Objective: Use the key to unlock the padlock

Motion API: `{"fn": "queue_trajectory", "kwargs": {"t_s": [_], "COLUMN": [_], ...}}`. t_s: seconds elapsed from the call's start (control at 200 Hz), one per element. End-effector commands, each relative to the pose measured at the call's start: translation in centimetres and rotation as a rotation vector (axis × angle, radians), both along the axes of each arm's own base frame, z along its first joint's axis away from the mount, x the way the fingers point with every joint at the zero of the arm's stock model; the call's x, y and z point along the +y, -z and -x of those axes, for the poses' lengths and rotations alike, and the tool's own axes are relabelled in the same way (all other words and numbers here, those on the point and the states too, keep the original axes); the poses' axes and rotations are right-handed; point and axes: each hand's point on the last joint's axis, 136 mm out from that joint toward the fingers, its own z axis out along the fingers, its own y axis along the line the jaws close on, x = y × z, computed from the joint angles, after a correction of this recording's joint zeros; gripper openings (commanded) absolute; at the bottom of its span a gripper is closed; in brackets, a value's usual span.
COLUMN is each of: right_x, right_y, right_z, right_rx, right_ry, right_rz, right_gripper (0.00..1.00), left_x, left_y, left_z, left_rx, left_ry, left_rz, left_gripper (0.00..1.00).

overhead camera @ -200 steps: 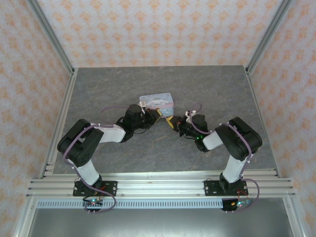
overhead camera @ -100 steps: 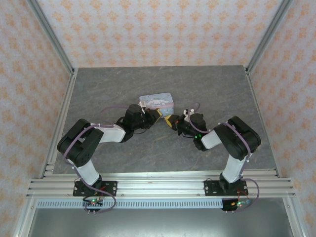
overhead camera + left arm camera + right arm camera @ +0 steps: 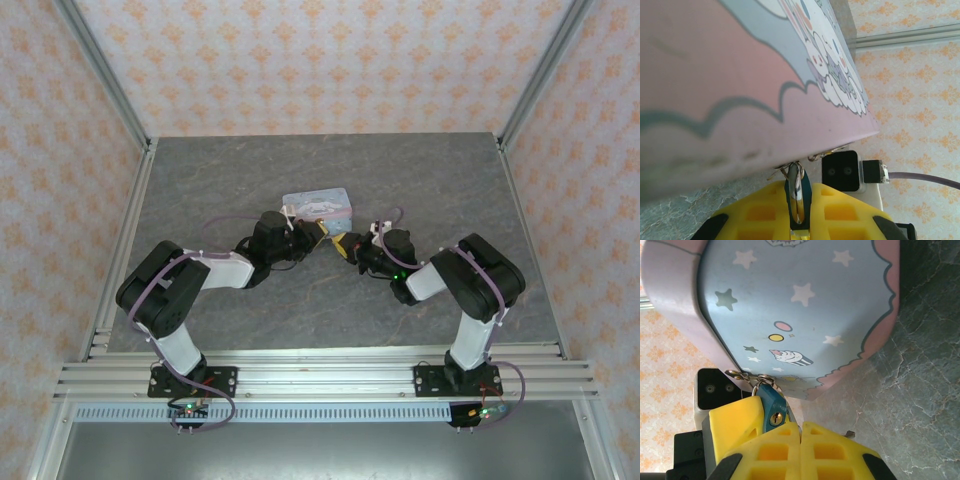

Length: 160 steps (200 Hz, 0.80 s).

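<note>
Teal-blue and tiny, the padlock (image 3: pixel 772 407) hangs near the middle of the front side of the pale blue cartoon tin (image 3: pixel 800 315), its shackle (image 3: pixel 758 384) hooked through a small metal loop on the tin's edge, with the brass keyhole (image 3: pixel 775 417) turned toward the right wrist camera. The left end effector (image 3: pixel 797 190) is clamped on the padlock's body, its yellow pads closed flat against both sides so the lock shows edge-on between them. The right end effector (image 3: pixel 801 432) sits just beside the padlock with its pads pressed together. A small metal tip (image 3: pixel 850 433) pokes out at its right side and may be part of the key, but it is too small to be sure, so I cannot tell whether the key is truly in its grip. Seen from above, the two end effectors meet nose to nose on the grey stone-patterned surface (image 3: pixel 200 190), right at the front of the tin. The step in hand looks like lining up for insertion: the lock is steadied, but nothing sits in the keyhole yet. The next move calls for a fine approach by the right arm, bringing the key blade square to the keyhole while the left holds the lock firm. Any tilt or sideways slip would glance off the lock's face.
</note>
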Motion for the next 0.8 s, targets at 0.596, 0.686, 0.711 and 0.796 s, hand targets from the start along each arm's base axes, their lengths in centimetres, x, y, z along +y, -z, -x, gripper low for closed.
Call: {"fn": "queue_trajectory", "kwargs": {"t_s": [0.596,0.686,0.711,0.796], "right_x": [0.3,0.3,0.3,0.3], "right_y": [-2.6,-2.8,-2.8,-2.9], "right_z": [-0.3,-0.3,-0.3,-0.3], "right_rx": [-0.071,-0.072,-0.073,-0.075], "right_ry": [0.002,0.004,0.003,0.004], "right_rz": [-0.03,-0.03,-0.031,-0.03], "right_gripper": [0.0,0.0,0.0,0.0], "left_x": [-0.5,-0.5,-0.5,-0.5], "left_y": [-2.9,-2.8,-2.8,-2.6], "left_z": [-1.1,-1.0,-1.1,-1.0], "left_rx": [-0.082,-0.08,-0.081,-0.078], "left_ry": [0.005,0.005,0.005,0.004], "left_rz": [0.053,0.051,0.051,0.049], "left_gripper": [0.0,0.0,0.0,0.0]}}
